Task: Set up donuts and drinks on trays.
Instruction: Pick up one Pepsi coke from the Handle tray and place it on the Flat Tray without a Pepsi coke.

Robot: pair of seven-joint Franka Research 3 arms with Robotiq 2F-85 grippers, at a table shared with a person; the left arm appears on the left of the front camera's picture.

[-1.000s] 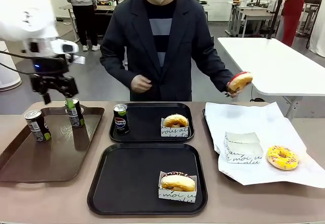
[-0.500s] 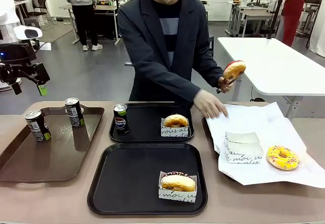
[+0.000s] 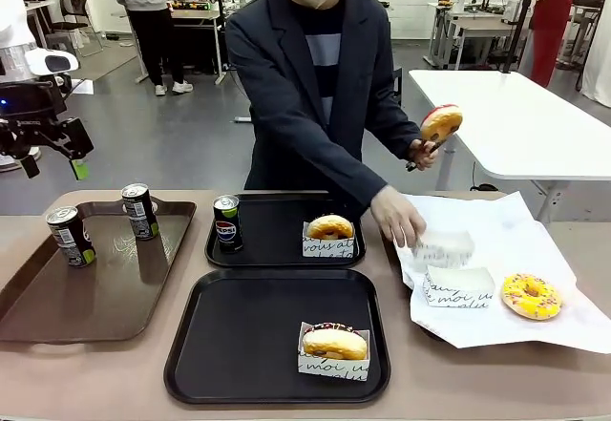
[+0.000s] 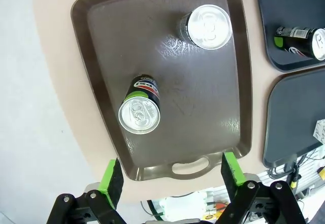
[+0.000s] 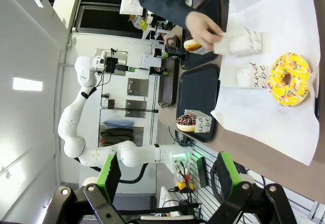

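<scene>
Our L fingers [image 4: 112, 179] hang spread, empty, high near two cans [image 3: 139, 211] on the brown tray [image 3: 95, 297], 9 o'clock from black trays [image 3: 248, 345]; R fingers [image 5: 110, 176] spread too. Risk: off-centre grab tips a can.

Holds the left hand [image 3: 54, 161] raised high, white wrist [image 3: 33, 63] above it, fingers pointing straight down, jaws spread wide with nothing between the green pads [image 4: 112, 176]. Holds the right hand [image 5: 167, 173] rolled sideways, jaws just as wide apart, gripping nothing.
</scene>
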